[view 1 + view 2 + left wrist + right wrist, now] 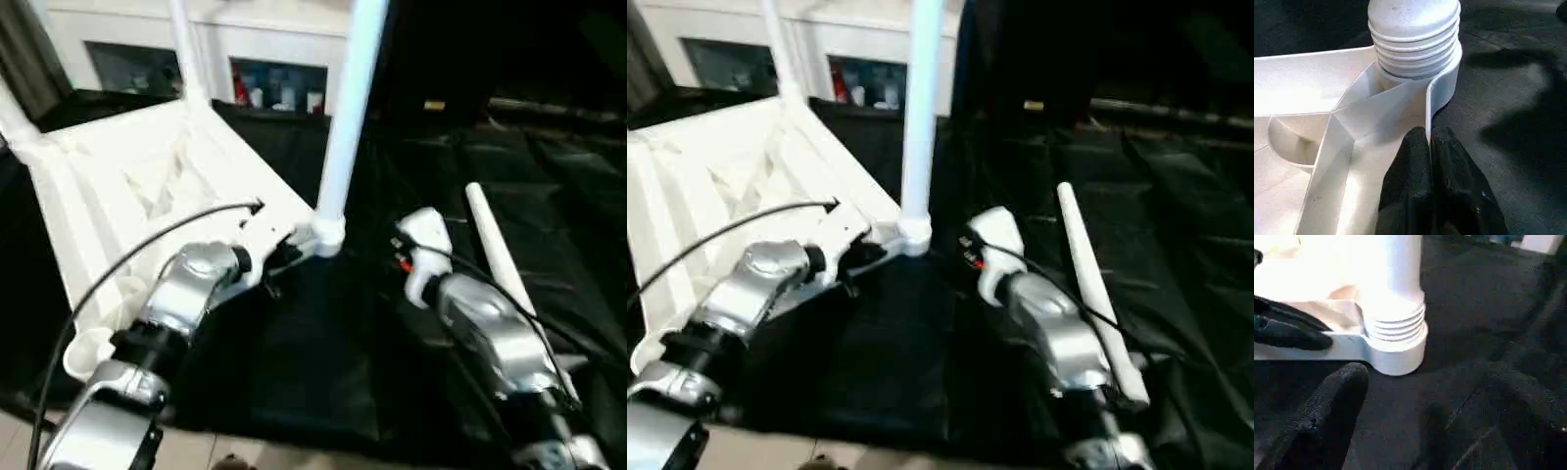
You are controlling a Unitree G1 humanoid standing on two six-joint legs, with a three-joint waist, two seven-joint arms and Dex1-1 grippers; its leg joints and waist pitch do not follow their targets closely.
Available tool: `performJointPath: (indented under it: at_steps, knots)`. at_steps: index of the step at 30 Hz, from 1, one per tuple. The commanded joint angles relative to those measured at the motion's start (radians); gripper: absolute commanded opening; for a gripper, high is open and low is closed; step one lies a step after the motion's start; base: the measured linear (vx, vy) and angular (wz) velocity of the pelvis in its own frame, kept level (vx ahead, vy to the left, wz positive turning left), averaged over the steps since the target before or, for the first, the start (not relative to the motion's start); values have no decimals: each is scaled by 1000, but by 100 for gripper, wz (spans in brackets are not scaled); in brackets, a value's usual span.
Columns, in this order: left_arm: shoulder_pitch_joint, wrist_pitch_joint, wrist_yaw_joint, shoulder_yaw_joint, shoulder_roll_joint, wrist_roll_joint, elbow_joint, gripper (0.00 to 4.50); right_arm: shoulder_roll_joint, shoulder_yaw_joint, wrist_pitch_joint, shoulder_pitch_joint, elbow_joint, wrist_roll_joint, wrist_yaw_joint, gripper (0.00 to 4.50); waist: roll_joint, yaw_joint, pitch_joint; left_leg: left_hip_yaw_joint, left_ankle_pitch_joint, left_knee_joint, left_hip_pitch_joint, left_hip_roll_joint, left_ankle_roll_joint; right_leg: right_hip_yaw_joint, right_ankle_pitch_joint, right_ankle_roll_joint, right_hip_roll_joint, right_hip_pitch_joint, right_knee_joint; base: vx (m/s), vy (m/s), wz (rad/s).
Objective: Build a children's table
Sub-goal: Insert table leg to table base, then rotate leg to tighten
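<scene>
Tabletop (pixel 118 186) with three legs (pixel 348 117) standing, fourth leg (pixel 500 257) loose, left claw (pixel 1429 147) pinching rim, right claw (pixel 1435 416) agape.

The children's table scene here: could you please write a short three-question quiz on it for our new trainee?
1. True or false: the left gripper is shut on the tabletop rim beside a corner socket.
2. Which best describes the right gripper? A) shut on a leg; B) open, holding nothing; C) shut on the tabletop.
3. Fill in: one loose leg lies on the black ____, beside the right arm.

Key:
1. True: its black fingers pinch the thin white wall next to the socket with the threaded leg.
2. B.
3. cloth.
</scene>
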Motion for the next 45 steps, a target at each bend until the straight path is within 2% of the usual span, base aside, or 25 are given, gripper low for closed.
performJointPath:
  at_steps: [1, 4, 7, 9, 11, 12, 13, 15, 16, 19, 25, 28, 34, 40, 45]
  knots:
    - [-1, -9, 19, 14, 8, 3, -19, 0, 3, -6, 8, -17, -2, -2, 0, 403, 8, 6, -66, 5, -74, -66, 29, 29, -3, 31, 311, -127, -95, 67, -93, -115, 33, -7]
    - [-1, -11, 18, 12, 11, 2, -20, 0, 3, -9, 6, -23, 5, -2, -6, 403, 8, 2, -58, 11, -135, -80, 31, 33, -13, 33, 161, -185, -98, 57, -111, -94, 46, -9]
    - [-3, -4, 4, 19, 7, -9, -18, 0, 0, -11, 1, -27, 10, -3, -14, 403, 7, 1, -55, 19, -196, -87, 33, 30, -18, 33, 47, -195, -102, 50, -124, -72, 50, -9]
    - [-4, -11, -24, 15, 11, -15, -22, 0, -3, -16, 1, -27, 9, -2, -13, 403, 6, 2, -55, 22, -205, -88, 33, 30, -16, 33, 22, -192, -106, 47, -127, -28, 25, -5]
    - [2, -51, -65, 13, 17, -29, -31, 0, -9, -20, 2, -28, 8, 7, 6, 403, 3, 4, -58, 30, -190, -85, 31, 29, -9, 36, 27, -186, -107, 42, -129, 0, 0, 0]
    - [4, -65, -84, 12, 19, -37, -35, 0, -15, -21, 4, -28, 6, 15, 22, 403, 2, 7, -60, 34, -171, -82, 30, 28, -1, 36, 54, -186, -108, 39, -127, 0, 0, 0]
    - [2, -91, -122, 3, 27, -42, -35, 0, -39, -14, 14, -23, -7, 36, 85, 403, 7, 10, -64, 35, -149, -79, 29, 27, 10, 36, 92, -189, -108, 39, -123, 0, 0, 0]
    - [-1, -115, -155, -10, 37, -41, -34, 0, -64, -5, 16, -17, -19, 51, 142, 403, 4, 14, -65, 38, -131, -76, 27, 27, 20, 37, 136, -189, -107, 39, -122, 0, 0, 0]
    - [0, -141, -191, -24, 45, -42, -36, 0, -88, 2, 6, -10, -27, 58, 186, 403, 5, 21, -66, 41, -122, -72, 28, 28, 34, 37, 181, -193, -106, 35, -119, 0, 0, 0]
    - [1, -202, -255, -60, 59, -32, -34, 0, -137, 18, -22, 7, -39, 61, 262, 403, 4, 36, -68, 43, -105, -69, 28, 30, 46, 37, 212, -190, -107, 34, -115, 0, 0, 0]
    - [16, -228, -363, -96, 58, -47, -80, 0, -180, 49, -68, 20, -28, 50, 346, 403, 5, 58, -66, 46, -138, -72, 32, 34, 38, 34, 161, -198, -109, 25, -117, 0, 0, 0]
    - [30, -239, -418, -114, 56, -66, -109, 0, -190, 69, -84, 20, -22, 41, 381, 403, 5, 62, -66, 47, -160, -75, 33, 37, 30, 34, 129, -197, -111, 23, -119, 0, 0, 0]
    - [28, -250, -425, -115, 49, -62, -95, 0, -187, 94, -129, 12, 19, 8, 386, 403, 1, 58, -63, 50, -183, -79, 28, 34, 20, 35, 77, -185, -113, 24, -125, 0, 0, 0]
    - [23, -253, -424, -105, 51, -54, -85, 0, -195, 103, -148, 15, 29, 0, 403, 403, 1, 46, -64, 50, -167, -77, 27, 32, 32, 36, 100, -189, -110, 25, -125, 0, 0, 0]
    - [20, -261, -424, -104, 55, -50, -73, 0, -198, 101, -161, 15, 39, 0, 408, 403, 3, 45, -63, 51, -170, -77, 27, 33, 38, 36, 96, -194, -111, 24, -126, 0, 0, 0]
